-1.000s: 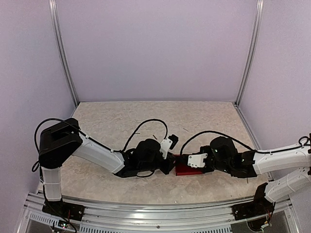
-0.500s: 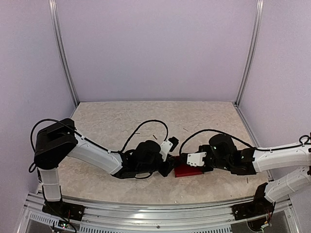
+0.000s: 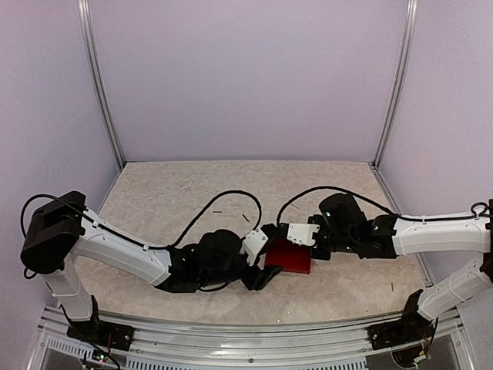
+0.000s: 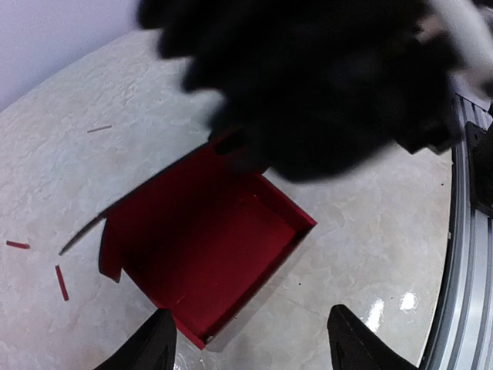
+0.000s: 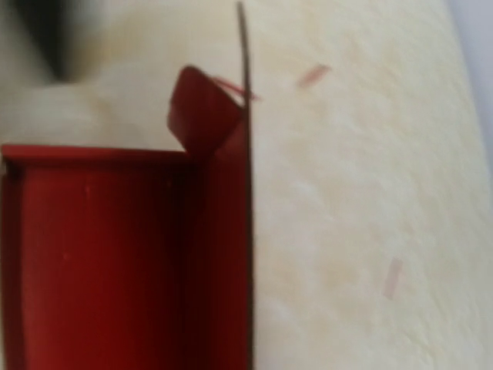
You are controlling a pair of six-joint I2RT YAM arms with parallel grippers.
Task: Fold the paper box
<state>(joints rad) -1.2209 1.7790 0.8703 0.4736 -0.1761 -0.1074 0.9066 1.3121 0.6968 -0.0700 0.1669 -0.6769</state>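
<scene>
Nearest the bottom of the top view, the left gripper (image 4: 253,339) hovers low over the pale marbled surface (image 3: 169,200) with its black fingers (image 4: 158,343) spread wide and nothing between them. Just beyond them, right of centre in the lower half of that view, lies the bright red thin-card paper box (image 3: 290,259), resting on the surface as a shallow tray with its open face up. In the left wrist view its right and near walls stand up, while the left side is unfinished, with a rounded flap (image 4: 109,258) splayed outward. The box looks close to square. I judge that its longer axis runs left to right across the top view, tilted a little, with the loose flap end towards the left arm. The right gripper (image 3: 277,233) sits just right of the box with its fingers fully closed. Whether they pinch card I cannot tell. The card should be very light, springy and easily creased, and likely to slide on the smooth surface. The best hold is probably a thin pinch on a wall or flap edge near a fold line.
</scene>
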